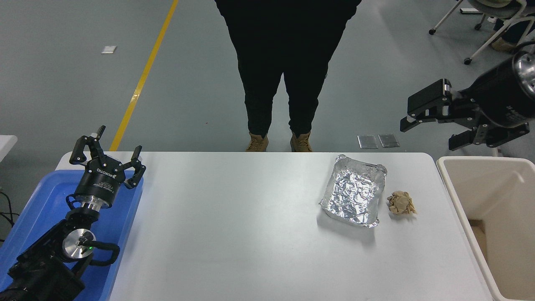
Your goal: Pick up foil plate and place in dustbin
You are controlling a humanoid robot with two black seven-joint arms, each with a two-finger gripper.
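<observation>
The foil plate (354, 190) is a shiny crinkled silver tray lying flat on the right part of the white table (234, 234). The dustbin (497, 225) is a large beige bin standing off the table's right edge. My right gripper (426, 130) is open and empty. It hangs in the air at the right edge, above and to the right of the foil plate and over the bin's far left corner. My left gripper (108, 155) is open and parked at the lower left over a blue tray.
A small crumpled tan paper ball (401, 203) lies just right of the foil plate. A blue tray (46, 209) sits at the table's left end. A person in black (288, 62) stands at the far side. Office chairs (497, 16) stand at the top right.
</observation>
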